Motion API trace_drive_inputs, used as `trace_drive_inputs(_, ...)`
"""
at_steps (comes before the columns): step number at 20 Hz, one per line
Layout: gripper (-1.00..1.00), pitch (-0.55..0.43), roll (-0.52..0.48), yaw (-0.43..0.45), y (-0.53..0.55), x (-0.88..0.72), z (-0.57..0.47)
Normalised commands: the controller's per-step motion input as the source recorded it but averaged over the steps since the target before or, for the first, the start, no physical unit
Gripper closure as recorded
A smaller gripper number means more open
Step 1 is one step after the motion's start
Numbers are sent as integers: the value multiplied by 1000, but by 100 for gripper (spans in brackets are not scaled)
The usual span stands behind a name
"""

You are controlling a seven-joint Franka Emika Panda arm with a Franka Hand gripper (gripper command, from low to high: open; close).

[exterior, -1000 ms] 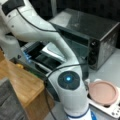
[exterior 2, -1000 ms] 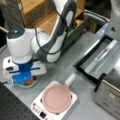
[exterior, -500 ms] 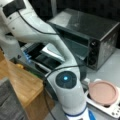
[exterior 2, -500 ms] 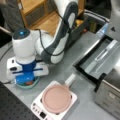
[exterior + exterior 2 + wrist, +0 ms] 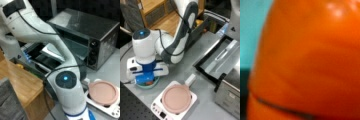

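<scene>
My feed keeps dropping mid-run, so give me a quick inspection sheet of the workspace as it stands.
Surface: grey table, bare between the items.
Job's things: orange object fills the wrist view against teal; teal dish lies under the hand.
Clutter: pink pan on a white hot plate; toaster oven with its door dropped open.
Hand: hand low over the dish, fingers hidden.
Cables: black cable along the arm.
Surroundings: wooden shelf; wooden bench.

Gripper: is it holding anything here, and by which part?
It is holding an orange object; by which part cannot be told. The gripper is down over a teal dish, the orange object fills the wrist view, and its fingers are hidden.
</scene>
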Motion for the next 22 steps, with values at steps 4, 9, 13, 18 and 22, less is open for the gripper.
trace_drive_inputs(4, 100, 261, 169, -139, -181, 551, 10)
trace_drive_inputs(9, 100, 287, 136, -110, -169, 429, 355)
trace_drive_inputs(13, 100, 257, 129, -90, -98, 335, 463)
trace_drive_inputs(18, 100, 211, 67, -128, -22, 223, 367)
trace_drive_inputs(22, 100, 177, 15, -176, 65, 107, 272)
